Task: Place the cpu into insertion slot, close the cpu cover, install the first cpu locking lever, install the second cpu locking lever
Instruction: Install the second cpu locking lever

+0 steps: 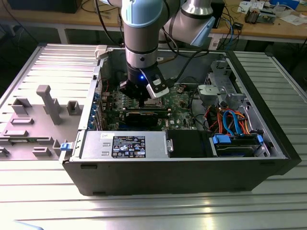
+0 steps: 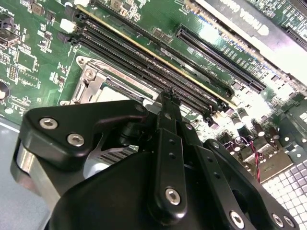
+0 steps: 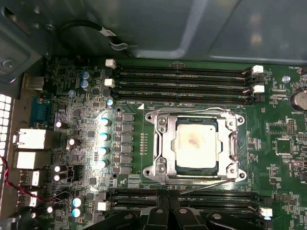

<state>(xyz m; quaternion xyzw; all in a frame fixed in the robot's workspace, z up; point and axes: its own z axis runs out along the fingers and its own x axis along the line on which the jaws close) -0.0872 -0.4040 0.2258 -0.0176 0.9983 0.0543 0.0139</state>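
Access to the insertion slot is from straight above only. Long memory slots run along one side of it, a second bank along the opposite side, where the pincer sits low. Capacitor row stands on a third side. In the exterior view the case wall, graphics card and cable bundle crowd the motherboard; the arm fills the opening above.
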